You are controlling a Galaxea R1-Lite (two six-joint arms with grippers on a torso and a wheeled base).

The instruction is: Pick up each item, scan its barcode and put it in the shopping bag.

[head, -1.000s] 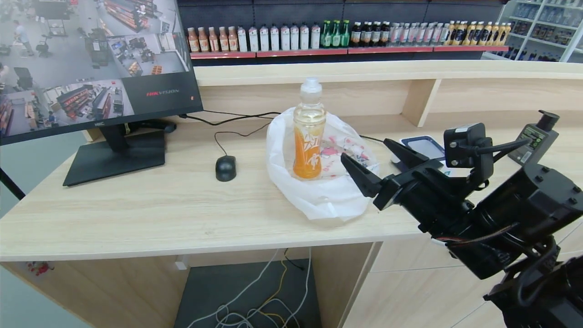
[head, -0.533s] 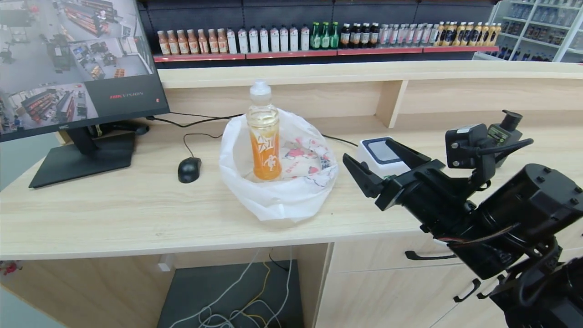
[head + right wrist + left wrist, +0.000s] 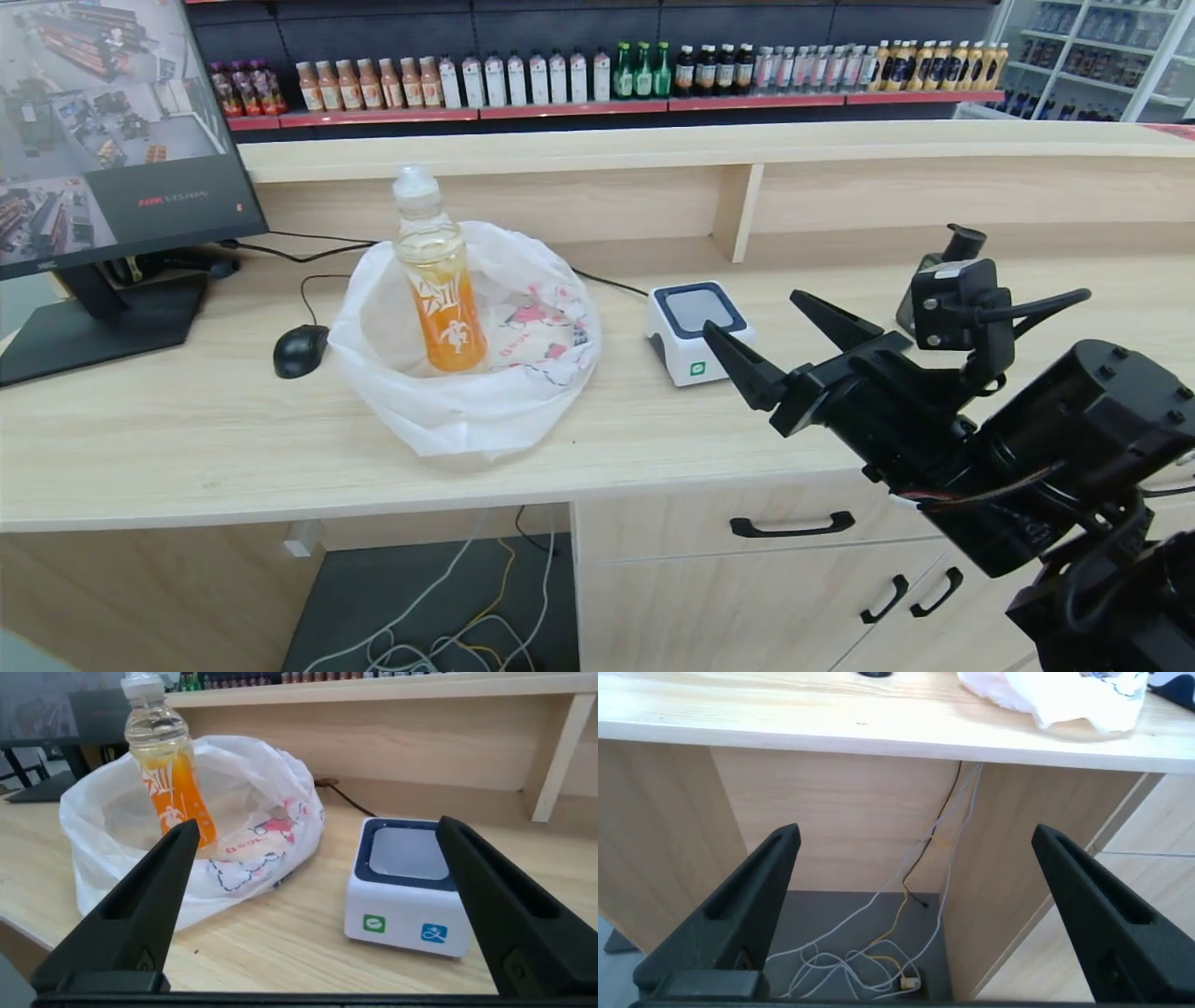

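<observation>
An orange drink bottle [image 3: 437,280] with a white cap stands upright inside the white shopping bag [image 3: 467,411] on the wooden counter [image 3: 233,448]. To the bag's right sits a white scanner box [image 3: 695,331] with a dark window. My right gripper [image 3: 752,313] hovers open and empty near the counter's front edge, in front of the scanner. In the right wrist view, the bottle [image 3: 168,775], bag [image 3: 243,873] and scanner [image 3: 406,891] lie ahead of the right gripper [image 3: 318,831]. My left gripper [image 3: 915,835] is open and empty, low down, facing the space under the counter.
A monitor [image 3: 103,140] and a black mouse [image 3: 299,350] sit on the counter's left. A dark handheld device [image 3: 943,261] stands at the back right. Drawers with black handles [image 3: 792,527] are under the counter, beside loose cables [image 3: 448,616]. Bottles line a shelf [image 3: 607,75] behind.
The whole head picture has shifted left, so the camera has moved right. My right gripper, still open, now lines up with the scanner instead of the bag.
</observation>
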